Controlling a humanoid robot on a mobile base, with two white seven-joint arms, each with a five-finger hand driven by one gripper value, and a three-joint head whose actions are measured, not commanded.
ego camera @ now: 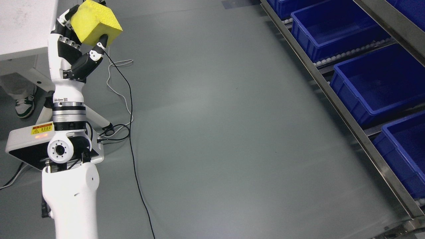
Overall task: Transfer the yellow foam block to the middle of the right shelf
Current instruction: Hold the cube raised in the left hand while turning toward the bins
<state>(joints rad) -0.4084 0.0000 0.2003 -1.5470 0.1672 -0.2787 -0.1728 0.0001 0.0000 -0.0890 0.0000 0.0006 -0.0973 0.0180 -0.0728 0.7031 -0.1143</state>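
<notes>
Gripping yellow foam block (94,21), left hand (74,46) fingers curled around it

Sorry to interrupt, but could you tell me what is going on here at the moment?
The robot's left hand holds a yellow foam block raised at the upper left, beside a white table. The shelf with blue bins runs along the right, across open floor. The block is not there yet.

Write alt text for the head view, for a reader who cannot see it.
The robot's left hand holds a yellow foam block raised at upper left, above a grey floor crossed by a black cable. A metal shelf holding blue bins runs along the right edge.
</notes>
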